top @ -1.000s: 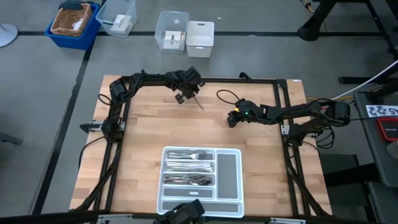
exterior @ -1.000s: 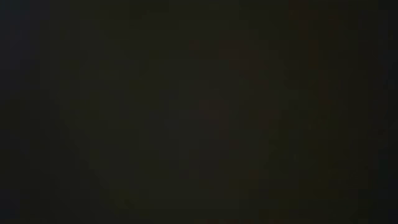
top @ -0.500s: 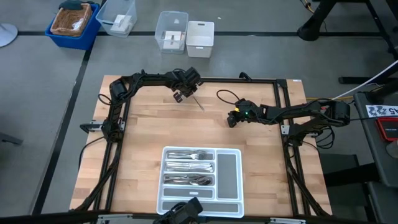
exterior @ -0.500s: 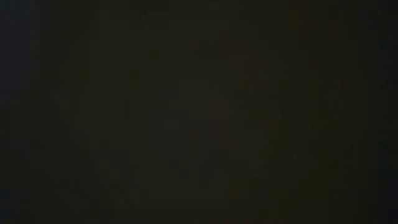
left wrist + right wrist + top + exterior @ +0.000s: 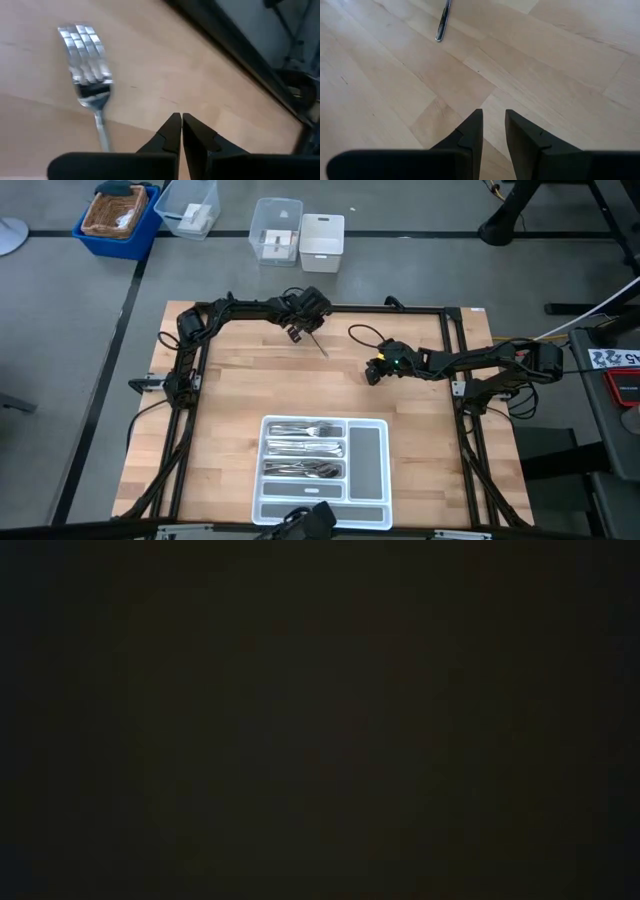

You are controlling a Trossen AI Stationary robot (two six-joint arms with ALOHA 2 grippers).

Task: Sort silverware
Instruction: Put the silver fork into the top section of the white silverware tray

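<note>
While one slim shiny silver metal fork point(image 5: 319, 344) lies loose on the pale wooden tabletop point(image 5: 230, 390), both claws hold nothing.

Beside that fork, at the far middle of the tabletop, the left claw point(image 5: 297, 333) hangs with its two dark fingers pressed together on nothing; in the left wrist view the fork point(image 5: 89, 82) lies flat, tines away from the camera, just beside the closed fingertips point(image 5: 174, 125) and not between them. Toward the right, well apart, the right claw point(image 5: 371, 373) hovers low over bare wood with a narrow gap between its fingers point(image 5: 472, 131), empty; its wrist view catches the fork's handle end point(image 5: 442, 24) farther off. Near the front edge sits the white compartmented plastic cutlery tray point(image 5: 368, 509), with sorted silver forks, spoons and knives point(image 5: 304, 450) lying in three of its left compartments. The low view is dark.
</note>
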